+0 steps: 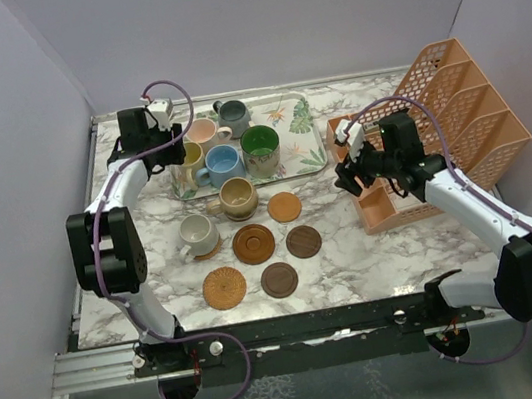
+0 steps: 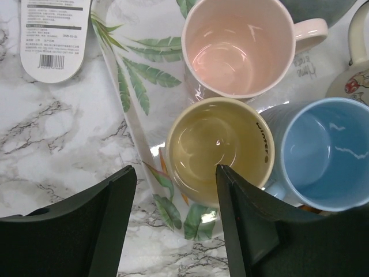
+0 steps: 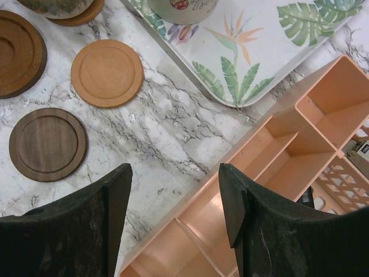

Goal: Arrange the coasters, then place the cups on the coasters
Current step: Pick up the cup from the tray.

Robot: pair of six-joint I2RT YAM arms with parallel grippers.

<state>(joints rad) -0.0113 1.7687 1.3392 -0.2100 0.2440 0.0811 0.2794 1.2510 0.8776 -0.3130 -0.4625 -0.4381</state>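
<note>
Left tool (image 2: pixel 176 172) hovering open over yellow cup (image 2: pixel 219 147) on tray (image 2: pixel 124 75).
Right tool (image 3: pixel 176 170) waiting open, empty. Prob best: straddling cup's rim wall, closing gently, lifting straight up.

grey-blue cup (image 2: pixel 320 7) cropped, label (image 2: pixel 55 40) print unreadable

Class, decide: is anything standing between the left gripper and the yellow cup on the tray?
Nothing visible does. The left gripper hangs open right above the yellow cup; the pink cup and blue cup crowd its sides.
</note>
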